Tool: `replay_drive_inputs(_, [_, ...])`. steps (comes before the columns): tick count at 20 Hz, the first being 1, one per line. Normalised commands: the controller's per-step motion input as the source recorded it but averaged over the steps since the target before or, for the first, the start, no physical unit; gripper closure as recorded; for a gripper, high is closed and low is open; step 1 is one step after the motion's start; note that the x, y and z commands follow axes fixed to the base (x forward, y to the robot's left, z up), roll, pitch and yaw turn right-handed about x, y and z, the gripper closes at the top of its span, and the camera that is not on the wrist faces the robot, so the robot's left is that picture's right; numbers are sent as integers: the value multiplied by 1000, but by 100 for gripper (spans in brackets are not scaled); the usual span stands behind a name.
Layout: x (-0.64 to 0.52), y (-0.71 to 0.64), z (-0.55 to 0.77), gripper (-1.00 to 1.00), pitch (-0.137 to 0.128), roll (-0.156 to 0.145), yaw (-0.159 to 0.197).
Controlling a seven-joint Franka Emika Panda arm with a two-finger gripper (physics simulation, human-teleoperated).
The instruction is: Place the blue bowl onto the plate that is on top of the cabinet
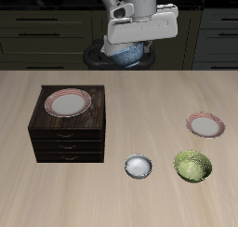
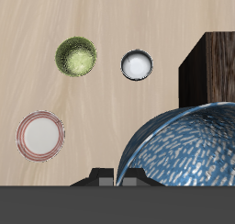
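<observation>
A: Where is the blue bowl (image 1: pixel 125 54) right now?

B: Up in the air, hanging under the claw (image 1: pixel 127 50) toward the back of the table (image 1: pixel 139 100), well above everything else. In the wrist view it fills the space right beside the claw, tilted, with its rim (image 2: pixel 161 127) sweeping across.

A: And the claw, how does it stand?

B: Pinching the bowl by its rim, as far as I can judge; the bowl is off the table and hangs right under it. The fingers themselves are mostly hidden.

A: What does the bowl look like?

B: Small and round, mottled blue with white flecks inside and out, glossy.

A: What could go wrong from here?

B: A few things, I think. A rim grip on a tilted bowl is shallow, so a jerky swing toward the cabinet (image 1: pixel 67 128) could let it slip or rotate. The plate (image 1: pixel 68 102) on the cabinet top is only a little wider than the bowl, so an off-centre release might leave the bowl on the pink rim, tipping off. Coming in too low could knock the cabinet edge.

A: Any chance of picking the wrong target?

B: Yes: a near-identical pink-rimmed plate (image 1: pixel 205 125) lies on the table, beyond the white bowl (image 1: pixel 138 166) and green bowl (image 1: pixel 192 165).
</observation>
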Motion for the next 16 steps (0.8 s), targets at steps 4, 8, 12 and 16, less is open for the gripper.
replay_drive_inputs(4, [67,-192,88,100,-3,-24,-8])
replay_drive_inputs(8, [-19,-257,216,100,-22,-18,-9])
replay_drive_inputs(12, [-45,-372,213,100,-4,-9,-3])
replay_drive_inputs(16, [33,-282,147,100,2,2,30])
